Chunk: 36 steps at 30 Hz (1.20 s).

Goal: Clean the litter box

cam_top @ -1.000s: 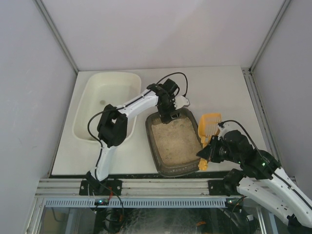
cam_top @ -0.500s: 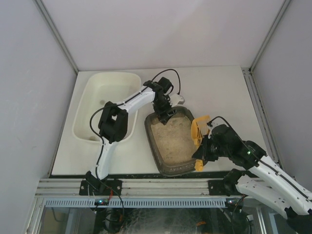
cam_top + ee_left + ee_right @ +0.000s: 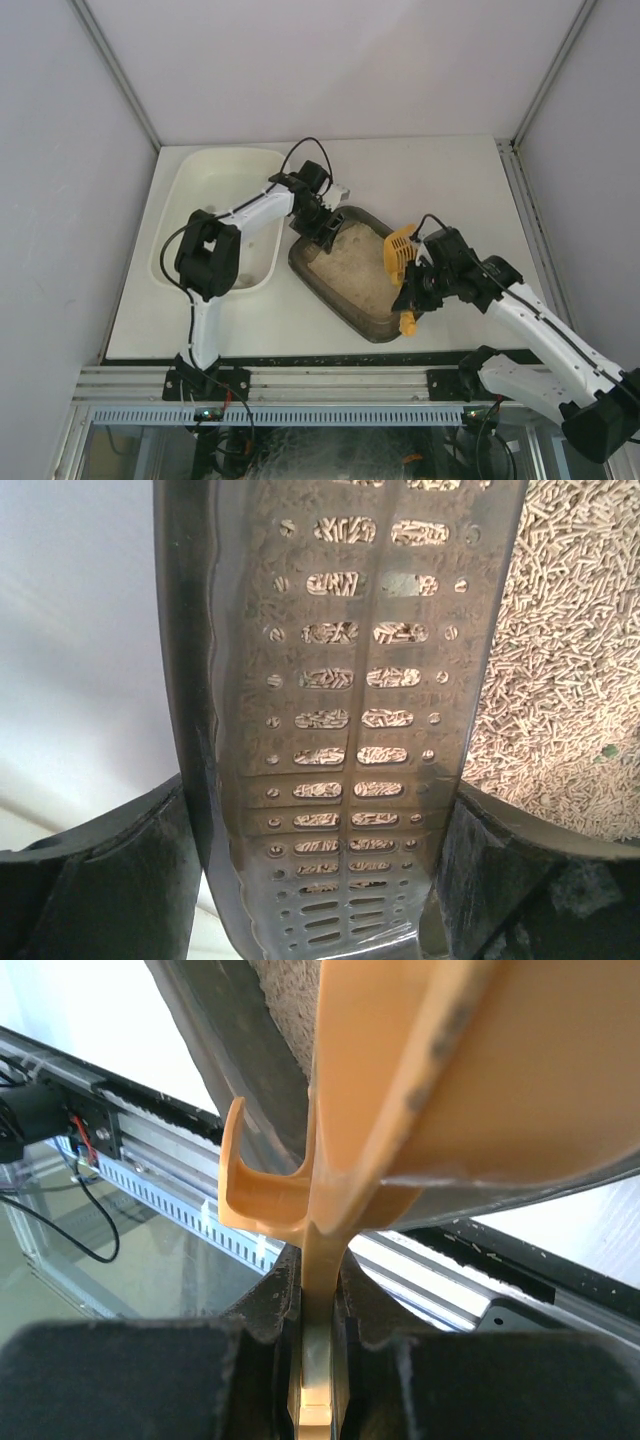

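The litter box (image 3: 378,333) is a dark tray of beige litter (image 3: 352,272), lying askew at mid table. My left gripper (image 3: 320,224) holds the rim at its far left corner. In the left wrist view that slotted dark rim (image 3: 340,680) runs between the jaws of the left gripper (image 3: 320,870), with litter (image 3: 570,680) to the right. My right gripper (image 3: 414,296) is shut on the handle of a yellow scoop (image 3: 398,256), whose head hangs over the box's right edge. In the right wrist view the right gripper (image 3: 318,1330) clamps the scoop (image 3: 400,1080) above the box's wall (image 3: 250,1050).
A larger white plastic tub (image 3: 215,215) stands at the left, right next to the litter box's far corner. The aluminium rail (image 3: 330,385) runs along the near table edge. Grey walls close in the table on three sides.
My left gripper has pulled the box's far corner leftward toward the white tub, turning the box askew. My right gripper has carried the scoop left and back, over the box's right edge.
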Available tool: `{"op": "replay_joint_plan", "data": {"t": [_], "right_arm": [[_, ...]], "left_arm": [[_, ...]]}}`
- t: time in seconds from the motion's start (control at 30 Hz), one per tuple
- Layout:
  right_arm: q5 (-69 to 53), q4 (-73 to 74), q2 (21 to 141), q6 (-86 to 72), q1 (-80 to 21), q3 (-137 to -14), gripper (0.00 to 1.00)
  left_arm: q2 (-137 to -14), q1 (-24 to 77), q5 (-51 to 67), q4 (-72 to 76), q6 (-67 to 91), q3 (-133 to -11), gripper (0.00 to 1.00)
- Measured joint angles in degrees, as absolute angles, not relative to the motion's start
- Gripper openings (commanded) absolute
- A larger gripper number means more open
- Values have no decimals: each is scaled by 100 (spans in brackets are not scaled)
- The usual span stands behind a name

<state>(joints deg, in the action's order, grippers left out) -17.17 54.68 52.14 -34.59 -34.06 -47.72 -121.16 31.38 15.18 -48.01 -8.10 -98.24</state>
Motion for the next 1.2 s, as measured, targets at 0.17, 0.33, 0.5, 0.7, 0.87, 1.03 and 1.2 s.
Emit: {"op": "replay_joint_plan", "data": {"t": [0.17, 0.33, 0.5, 0.7, 0.87, 1.03, 1.2], "right_arm": [[-2707, 5461, 5942, -3221, -2628, -5098, 0], [-3581, 5754, 7096, -3173, -2333, -5732, 0], [-3883, 5970, 8149, -3190, -2611, -6250, 0], [-3839, 6316, 8632, -3282, -2727, -6296, 0], [-3717, 6434, 8632, -3483, -2783, -6309, 0], [-3671, 6329, 8635, -3865, -2995, -6305, 0], [-3813, 5948, 8768, -4296, -3441, -6217, 0]], "left_arm": [[-11730, 3221, 1146, -4622, -233, -9295, 59], [-11515, 3330, 1059, -4475, 113, -8923, 77], [-10847, 3623, 764, -4095, 650, -8036, 99], [-10302, 3868, 1201, -4145, 801, -7841, 100], [-9955, 3850, 1907, -4101, 803, -7911, 100], [-9824, 3454, 2733, -3988, 805, -8206, 100], [-9845, 2556, 3103, -3750, 854, -8379, 100]]}}
